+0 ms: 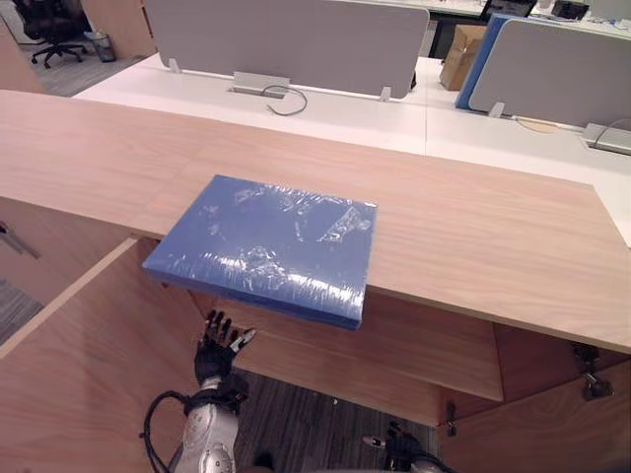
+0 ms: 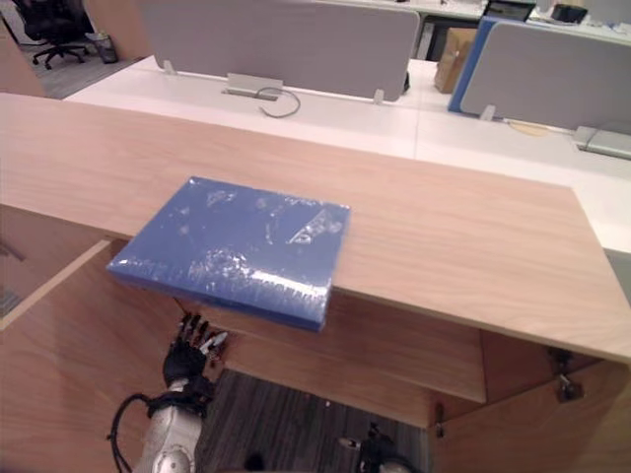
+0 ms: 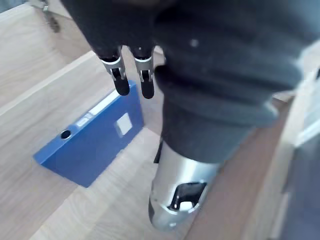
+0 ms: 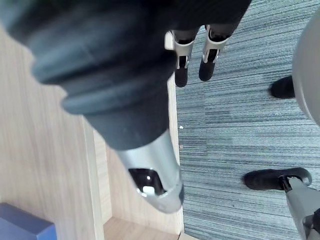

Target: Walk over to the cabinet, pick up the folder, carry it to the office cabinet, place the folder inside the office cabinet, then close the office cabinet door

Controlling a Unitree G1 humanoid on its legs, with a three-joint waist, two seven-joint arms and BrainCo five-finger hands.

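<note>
A blue folder [image 1: 268,244] wrapped in clear film lies flat on the wooden cabinet top [image 1: 463,236], its near edge jutting over the front. My left hand [image 1: 215,347] hangs below that overhanging edge, in front of the open cabinet, open with fingers spread and apart from the folder. In the left wrist view the fingers [image 3: 122,80] are straight and the folder's spine [image 3: 90,145] shows beyond them. My right hand [image 1: 399,451] hangs well above the floor, and its fingers [image 4: 180,70] are straight and hold nothing. A blue corner [image 4: 22,225] shows beside the wood.
The cabinet's left door [image 1: 79,374] and right door [image 1: 552,424] stand open, with a shelf [image 1: 394,345] inside. Behind are white desks [image 1: 325,108] with grey dividers [image 1: 286,39], a cardboard box [image 1: 461,54] and an office chair [image 1: 49,25]. Striped grey carpet [image 4: 250,125] lies below.
</note>
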